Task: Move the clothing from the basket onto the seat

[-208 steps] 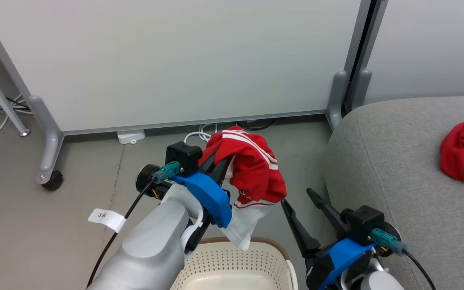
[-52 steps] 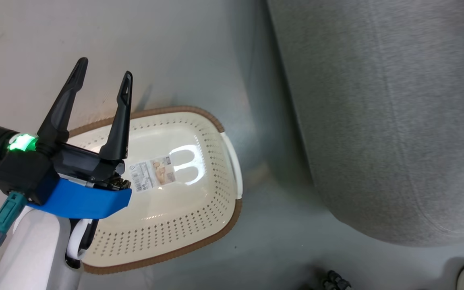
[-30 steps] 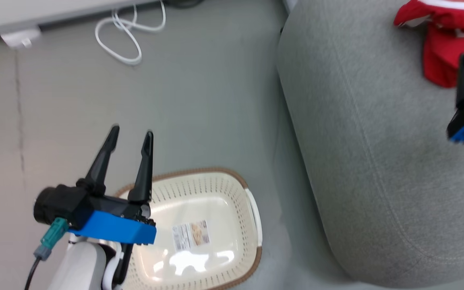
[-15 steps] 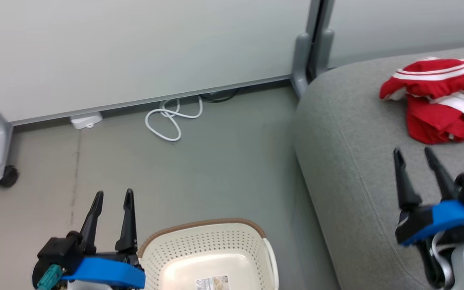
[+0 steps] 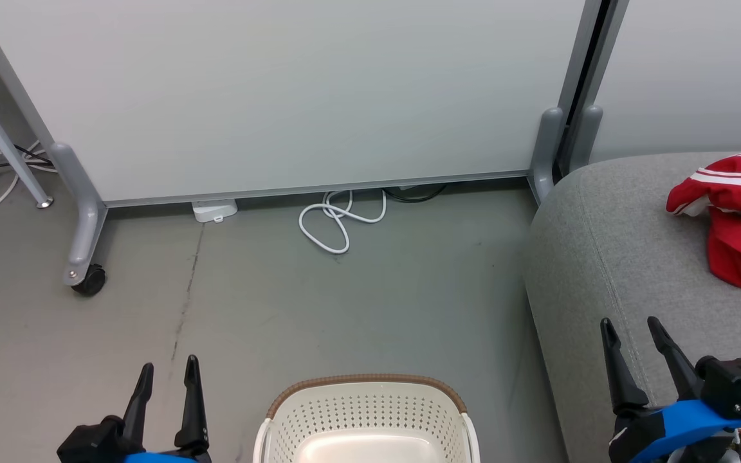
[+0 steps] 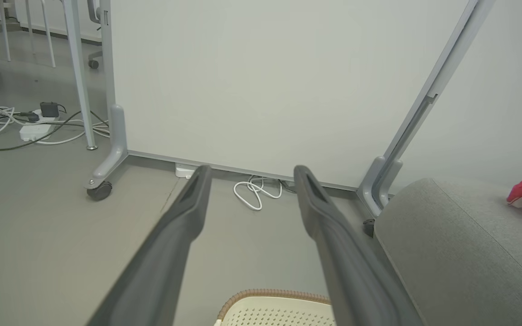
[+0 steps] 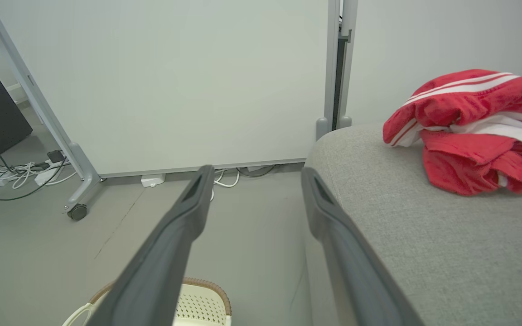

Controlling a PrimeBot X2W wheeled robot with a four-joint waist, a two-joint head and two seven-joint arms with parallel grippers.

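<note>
Clothing (image 5: pixel 740 218): red heap with white stripes, lying on seat (image 5: pixel 602 270), ahead and to the right of right jaws, well apart from them.
Right jaws: spread, holding nothing, hovering over near part of seat.
Left jaws: spread, holding nothing, above bare floor (image 5: pixel 280 308).
Basket (image 5: pixel 367 384): low between the two sets of jaws, nearer the left pair; visible part bare of clothing, nearest portion cut off from view.
Hazards, as judged:
- Garment overlooked in unseen part of basket, through calling it empty unchecked.
- Heap snagged and dragged toward seat edge, through a low forward-right swing of right jaws.
- Basket knocked or tipped, through rightward drift of left jaws while lowering.
- White cable (image 5: pixel 338 222) on floor far ahead of left jaws: possible fouling of wheels on any forward drive.
</note>
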